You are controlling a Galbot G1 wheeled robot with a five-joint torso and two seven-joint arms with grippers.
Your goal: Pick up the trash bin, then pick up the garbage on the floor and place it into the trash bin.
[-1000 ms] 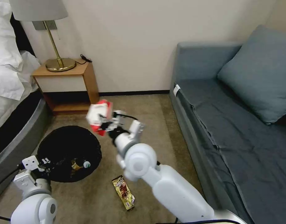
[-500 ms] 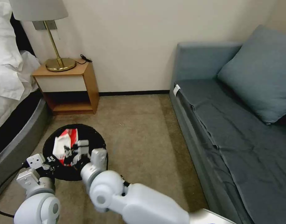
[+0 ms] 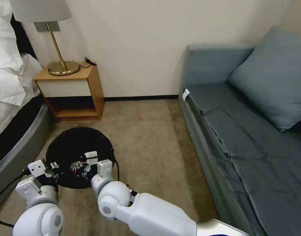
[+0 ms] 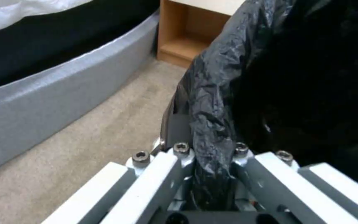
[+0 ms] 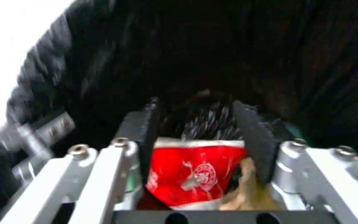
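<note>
The trash bin [image 3: 91,136], low, round and lined with a crinkly black bag [image 4: 212,93], is in front of me on the carpet. My left gripper [image 3: 53,170] [image 4: 210,152] is shut on the bag-covered rim at the bin's left side. My right gripper [image 3: 79,165] [image 5: 199,115] reaches down inside the bin, opening to let go of a piece of garbage, the red-and-white packet [image 5: 191,174]. The packet sits between its black pads [image 5: 251,137]. A bit of crumpled brown paper [image 5: 247,189] shows beside the packet, low in the bin.
A wooden nightstand [image 3: 75,88] with a brass lamp [image 3: 60,65] stands against the wall behind the bin. The bed [image 3: 16,131] runs along the left and a grey-blue sofa [image 3: 242,131] along the right. Open carpet [image 3: 147,137] lies between bin and sofa.
My right arm swung left with the red-and-white packet, from above the carpet to over the bin, then down into it. The left gripper has kept its hold on the rim.
</note>
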